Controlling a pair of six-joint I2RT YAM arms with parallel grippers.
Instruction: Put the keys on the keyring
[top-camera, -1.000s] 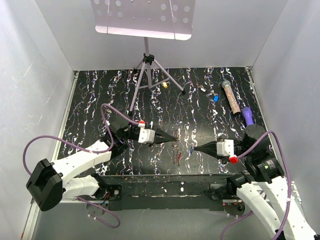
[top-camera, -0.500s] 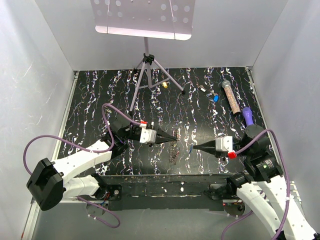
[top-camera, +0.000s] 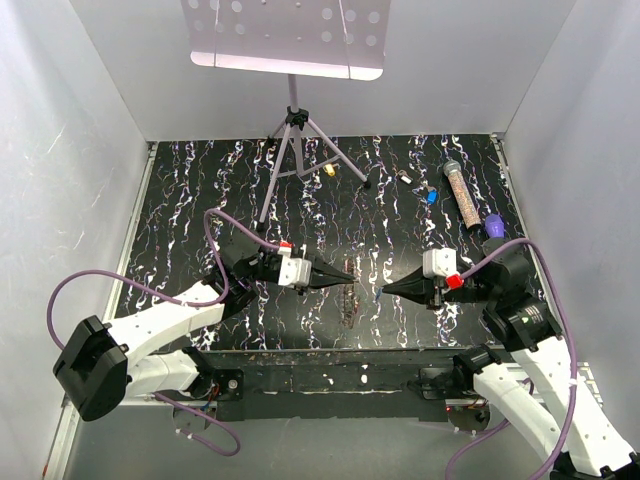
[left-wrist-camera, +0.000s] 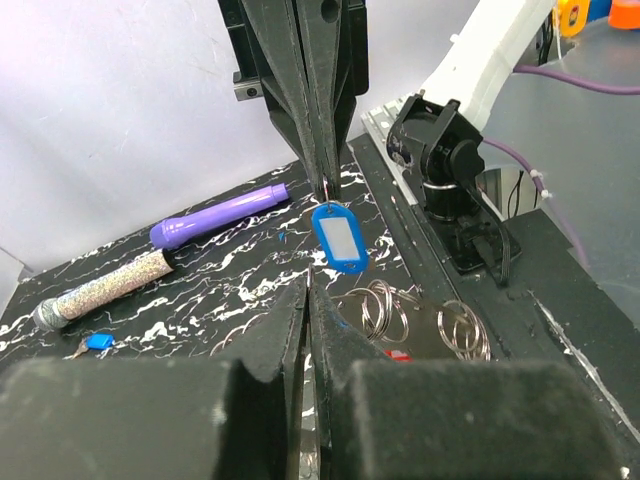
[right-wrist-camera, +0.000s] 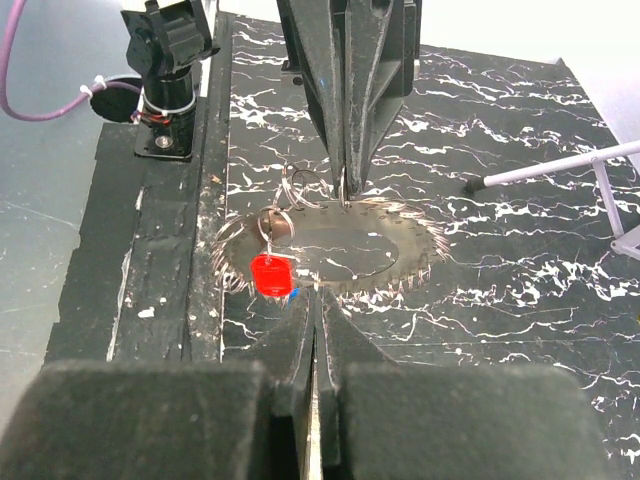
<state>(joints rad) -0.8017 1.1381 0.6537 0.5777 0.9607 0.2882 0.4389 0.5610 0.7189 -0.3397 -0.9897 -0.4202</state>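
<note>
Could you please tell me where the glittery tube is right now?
In the top view, the glittery tube lies far right on the table, between the blue key and the purple pen.

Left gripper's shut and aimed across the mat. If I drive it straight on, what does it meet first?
Most likely the blue tag hanging from the tip of the right gripper, dead ahead of the left gripper; the gap is hard to judge.

Bright, diffuse light is filling the top view evenly, with the white walls washing out pale and the arms casting only faint, soft shadows on the black marbled table. In both wrist views the near fingers are blurring out of focus along the bottom edge. Farther objects are staying sharp, and the split rings are glinting.
</note>
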